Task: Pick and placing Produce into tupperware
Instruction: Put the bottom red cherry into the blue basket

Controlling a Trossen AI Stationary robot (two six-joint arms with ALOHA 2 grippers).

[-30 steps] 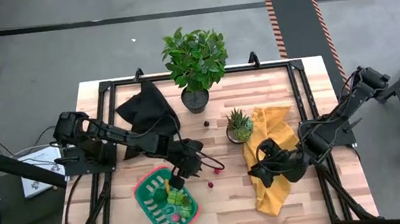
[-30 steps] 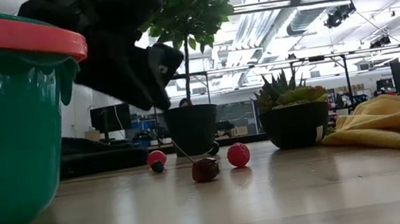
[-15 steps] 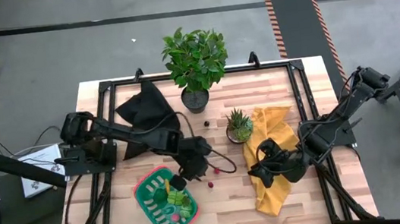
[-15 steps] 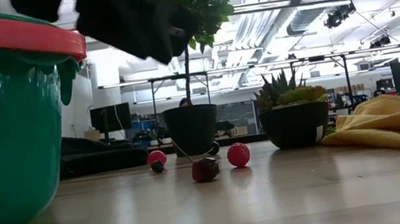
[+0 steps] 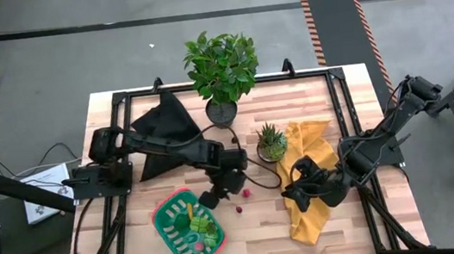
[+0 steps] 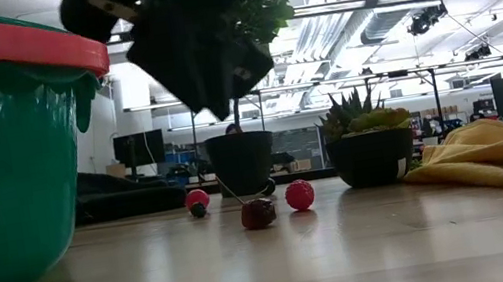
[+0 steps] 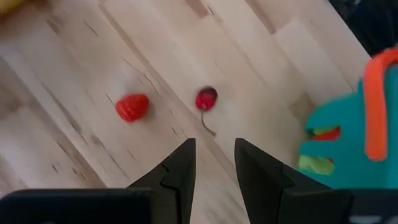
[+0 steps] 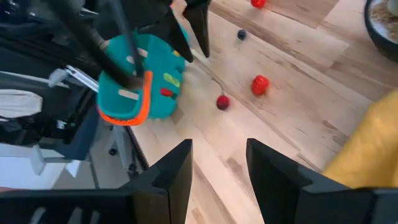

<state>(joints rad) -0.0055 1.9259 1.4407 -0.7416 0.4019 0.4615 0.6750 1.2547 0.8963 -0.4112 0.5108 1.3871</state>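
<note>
Green with a red rim, the tupperware [image 5: 189, 229] sits at the table's seven o'clock, holding several produce pieces. At its two o'clock the left gripper [image 5: 223, 192] hangs above the wood, fingers [image 7: 180, 174] narrowly parted and empty. Just beyond them lie a dark cherry [image 7: 206, 98] and a red strawberry [image 7: 132, 107], apart from each other. The right gripper [image 5: 298, 195] rests over the yellow cloth [image 5: 305, 161] at four o'clock, its fingers [image 8: 168, 174] moderately parted around nothing.
</note>
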